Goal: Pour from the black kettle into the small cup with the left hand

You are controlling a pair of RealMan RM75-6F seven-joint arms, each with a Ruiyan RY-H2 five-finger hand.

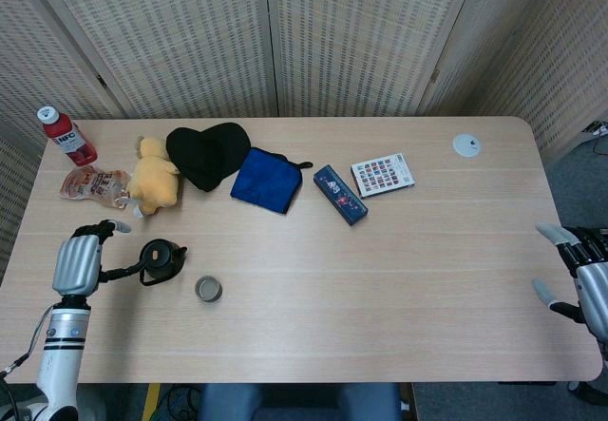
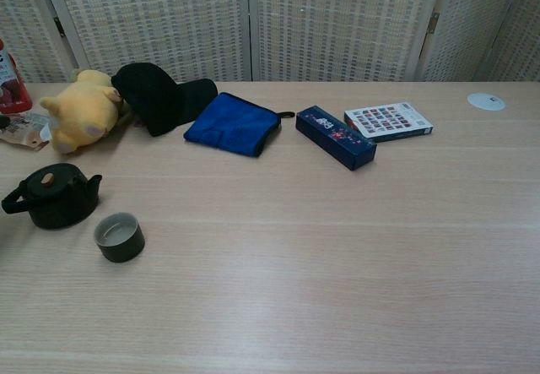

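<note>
Kettle (image 1: 161, 258) upright on table (image 1: 399, 269) just left of cup (image 1: 208, 289), left hand (image 1: 78, 261) released beside handle; re-grasp may slip, tipping kettle or knocking cup.

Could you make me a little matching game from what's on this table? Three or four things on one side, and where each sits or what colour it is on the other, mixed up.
Things:
1. black kettle
2. small cup
3. red bottle
4. white disc

Descriptions:
A. far right part of the table, alone near the back edge
B. back left corner, white cap on top
C. open top, just right of the kettle and nearer the front edge
D. lid on, handle pointing toward the left hand, which is not touching it

Pairs: 1-D, 2-C, 3-B, 4-A
</note>
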